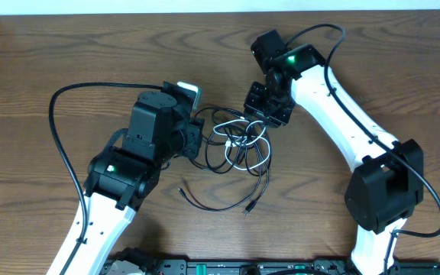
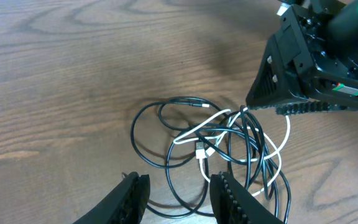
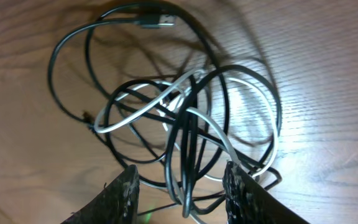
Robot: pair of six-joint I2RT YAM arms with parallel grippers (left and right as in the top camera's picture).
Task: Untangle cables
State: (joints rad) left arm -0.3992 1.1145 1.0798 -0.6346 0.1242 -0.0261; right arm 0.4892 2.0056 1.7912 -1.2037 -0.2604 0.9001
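Observation:
The cables (image 1: 239,145) lie in a loose tangle on the wooden table between the two arms: several thin black loops with one white cord (image 2: 202,129) woven through. Black strands trail from it toward the front (image 1: 220,202). My left gripper (image 1: 199,141) sits at the tangle's left edge; in its wrist view the fingers (image 2: 179,190) stand open and a black loop lies on the table between them. My right gripper (image 1: 266,114) hovers at the tangle's far right. Its fingers (image 3: 182,186) are open well above a bunch of black and white strands (image 3: 188,143), without pinching them.
A black USB plug (image 3: 157,20) ends one loop at the tangle's far side. The left arm's thick black cable (image 1: 56,122) arcs over the table at the left. A black rail (image 1: 228,267) runs along the front edge.

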